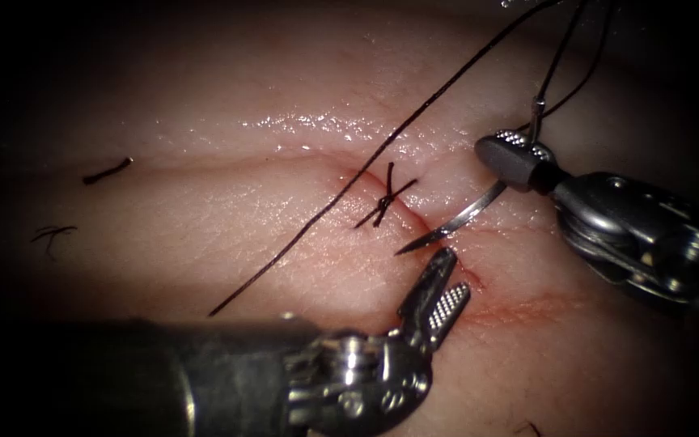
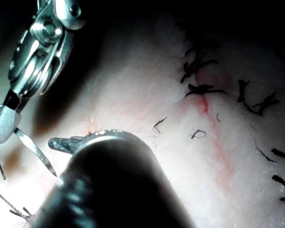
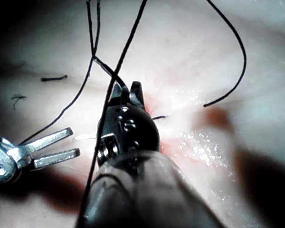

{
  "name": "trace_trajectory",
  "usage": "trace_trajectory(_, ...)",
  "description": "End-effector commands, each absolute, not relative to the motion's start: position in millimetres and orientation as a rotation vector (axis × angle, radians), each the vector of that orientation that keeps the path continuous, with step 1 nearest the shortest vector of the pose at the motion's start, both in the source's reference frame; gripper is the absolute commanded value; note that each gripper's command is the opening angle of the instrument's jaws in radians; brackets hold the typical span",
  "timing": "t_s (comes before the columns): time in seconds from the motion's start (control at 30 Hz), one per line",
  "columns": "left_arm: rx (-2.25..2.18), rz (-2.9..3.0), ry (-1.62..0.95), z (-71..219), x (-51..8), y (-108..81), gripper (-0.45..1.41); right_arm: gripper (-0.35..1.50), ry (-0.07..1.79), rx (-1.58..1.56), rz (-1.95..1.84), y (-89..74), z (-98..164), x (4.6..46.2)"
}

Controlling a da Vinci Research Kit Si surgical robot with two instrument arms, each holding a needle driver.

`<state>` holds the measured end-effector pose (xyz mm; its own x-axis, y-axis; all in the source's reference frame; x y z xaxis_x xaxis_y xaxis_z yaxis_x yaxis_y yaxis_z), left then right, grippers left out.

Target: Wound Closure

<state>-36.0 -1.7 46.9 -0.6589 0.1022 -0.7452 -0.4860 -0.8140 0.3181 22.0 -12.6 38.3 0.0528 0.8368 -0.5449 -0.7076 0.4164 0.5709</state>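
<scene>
Right tool [image 1: 519, 158]: I am seeing its jaws closed on the needle [image 1: 455, 222], gripping near the rear of the curve, close to where the thread [image 1: 349, 182] is attached. The needle is hanging free above the tissue [image 1: 228, 218], not in it. Its point is aiming down and left, ending just beside the cut [image 1: 446, 243], on the right of the tied stitch [image 1: 383, 198].

Left tool [image 1: 445, 290]: I am holding its jaws partly open, gripping nothing. They are sitting just below the needle point, near but apart from it, over the red fluid [image 1: 519, 307] at the lower end of the cut.

Thread: one long strand is running from upper right diagonally across the cut, just left of the stitch, ending loose on the left side. More strands are looping above the right tool.

Cut ends of thread [image 1: 107, 170]: lying well to the left on the tissue.

Risks, as I am judging them:
- The grip so far back is leaving a long free curve, so the needle may swivel in the jaws under load.
- The point is sitting close to the left tool, so a small slip could strike it.
- The loose strand crossing the stitch could be snagging on either tool.
</scene>
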Motion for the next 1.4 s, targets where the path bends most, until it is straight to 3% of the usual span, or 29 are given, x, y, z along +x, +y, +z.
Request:
trace_trajectory(0.03,-1.121,2.457,0.657,47.1,-36.0,-1.5,0.22,-0.35,0.963,0.157,1.123,-12.3,38.7,22.8)
trace_trajectory(0.13,-1.246,2.337,0.413,46.3,-34.8,-0.8,0.31,-0.35,0.971,0.162,1.028,-12.4,38.8,22.8)
trace_trajectory(0.3,-1.316,2.176,-0.021,47.8,-33.2,1.3,0.69,-0.35,1.054,0.2,0.796,-12.6,38.6,23.4)
trace_trajectory(0.53,-1.334,1.99,-0.334,50.6,-32.6,3.2,0.98,-0.35,1.227,0.264,0.541,-12.7,38.6,23.8)
trace_trajectory(1.07,-1.422,1.75,-0.793,52.4,-32.1,4.1,1.01,-0.35,1.393,0.3,0.36,-12.7,39.0,24.5)
trace_trajectory(1.4,-1.433,1.74,-0.828,54.0,-32.2,4.7,0.98,-0.35,1.413,0.315,0.34,-13.1,38.6,25.3)
